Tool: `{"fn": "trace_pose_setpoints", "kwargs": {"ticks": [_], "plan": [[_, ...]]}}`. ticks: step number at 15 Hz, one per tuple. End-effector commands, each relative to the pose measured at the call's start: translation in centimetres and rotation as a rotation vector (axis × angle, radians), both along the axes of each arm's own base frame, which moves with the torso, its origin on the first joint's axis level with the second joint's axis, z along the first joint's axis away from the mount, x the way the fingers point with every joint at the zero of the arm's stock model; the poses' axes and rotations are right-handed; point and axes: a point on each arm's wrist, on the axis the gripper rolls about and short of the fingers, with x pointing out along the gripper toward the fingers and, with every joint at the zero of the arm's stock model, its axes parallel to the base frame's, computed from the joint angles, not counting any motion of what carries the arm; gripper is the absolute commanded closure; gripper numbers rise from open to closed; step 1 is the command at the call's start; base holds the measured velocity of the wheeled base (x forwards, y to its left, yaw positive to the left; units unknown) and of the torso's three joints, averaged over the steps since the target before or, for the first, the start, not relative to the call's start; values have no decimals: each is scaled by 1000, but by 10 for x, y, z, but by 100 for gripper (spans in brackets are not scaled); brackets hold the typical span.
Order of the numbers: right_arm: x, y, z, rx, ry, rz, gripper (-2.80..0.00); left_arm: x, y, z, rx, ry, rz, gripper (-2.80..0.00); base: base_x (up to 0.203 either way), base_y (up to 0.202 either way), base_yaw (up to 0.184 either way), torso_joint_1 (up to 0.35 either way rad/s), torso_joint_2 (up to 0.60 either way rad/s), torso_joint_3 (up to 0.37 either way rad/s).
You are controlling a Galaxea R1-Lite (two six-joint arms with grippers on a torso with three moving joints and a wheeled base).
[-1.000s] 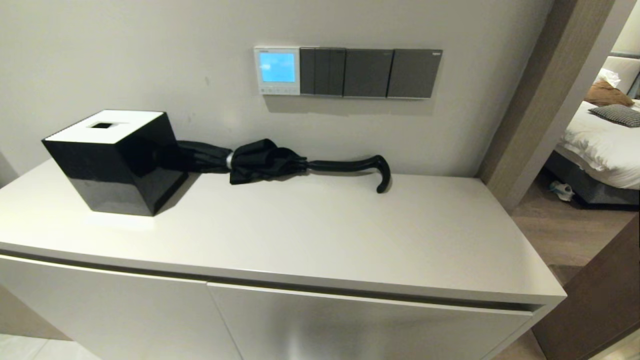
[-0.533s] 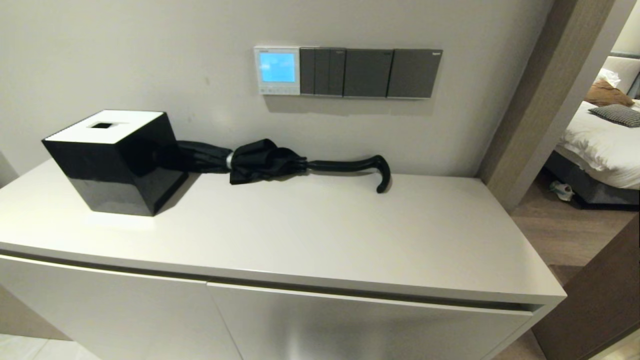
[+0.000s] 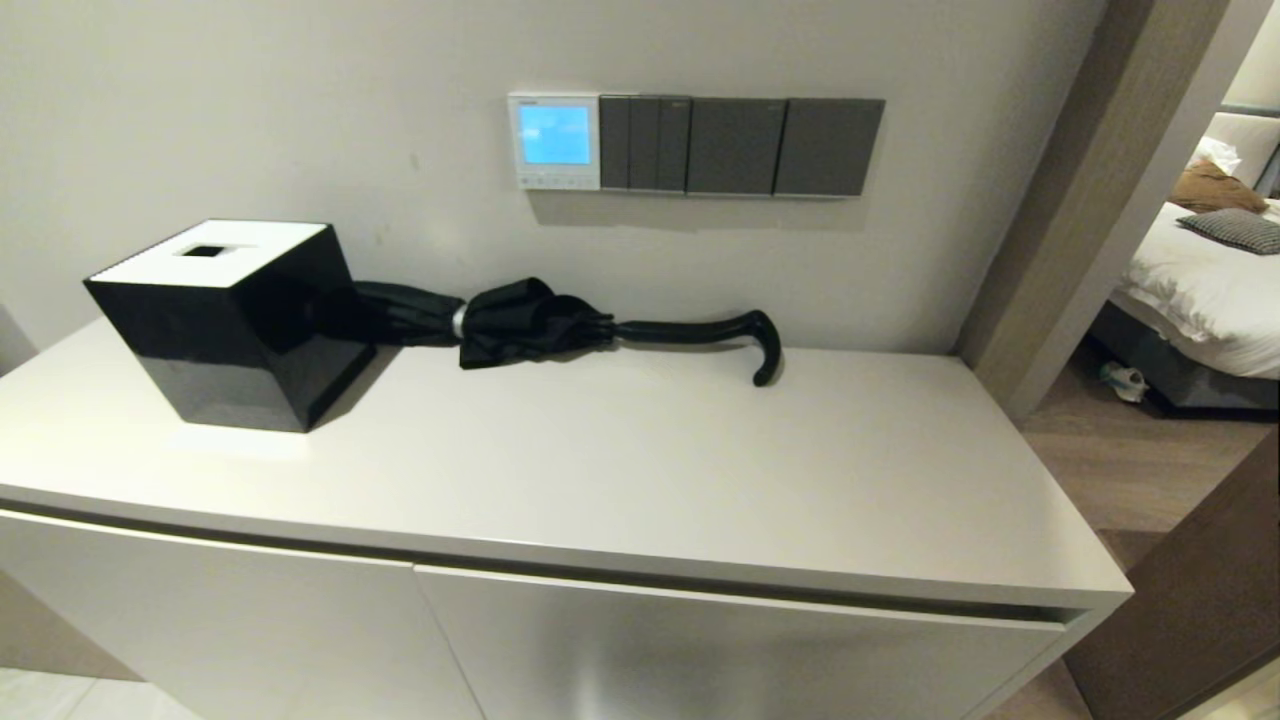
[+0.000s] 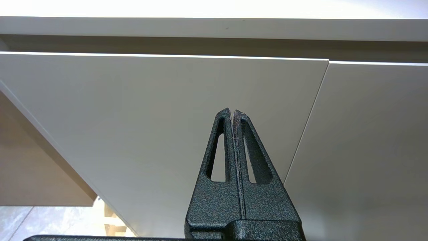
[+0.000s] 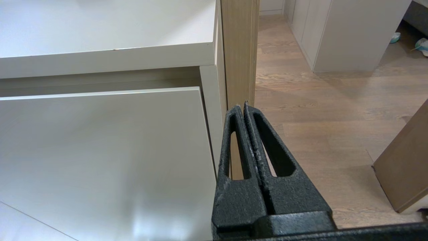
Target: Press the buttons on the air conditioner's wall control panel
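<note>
The air conditioner's wall control panel [image 3: 554, 141] is a small white-framed square with a light-blue screen, on the wall above the cabinet. Its row of tiny pale buttons [image 3: 552, 181] runs along its lower edge. Neither gripper shows in the head view. My left gripper [image 4: 232, 111] is shut and empty, low down in front of the white cabinet doors. My right gripper [image 5: 242, 105] is shut and empty, low by the cabinet's right front corner and a wooden post.
Dark grey switch plates [image 3: 740, 146] sit right of the panel. A black tissue box [image 3: 235, 320] and a folded black umbrella [image 3: 560, 322] lie on the white cabinet top [image 3: 640, 470]. A wooden doorframe [image 3: 1080, 200] and a bedroom lie to the right.
</note>
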Motion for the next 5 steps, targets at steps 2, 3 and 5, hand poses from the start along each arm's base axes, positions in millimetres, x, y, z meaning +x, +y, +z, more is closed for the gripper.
{"fn": "trace_pose_setpoints", "kwargs": {"ticks": [2, 3, 5], "plan": [[0, 0, -1, 1, 3, 0, 0, 0, 0, 0, 0, 1, 0, 0, 0, 0, 0, 0, 0, 0], [0, 0, 0, 0, 1, 0, 0, 0, 0, 0, 0, 2, 0, 0, 0, 0, 0, 0, 0, 0], [0, 0, 0, -2, 3, 1, 0, 0, 0, 0, 0, 1, 0, 0, 0, 0, 0, 0, 0, 0]]}}
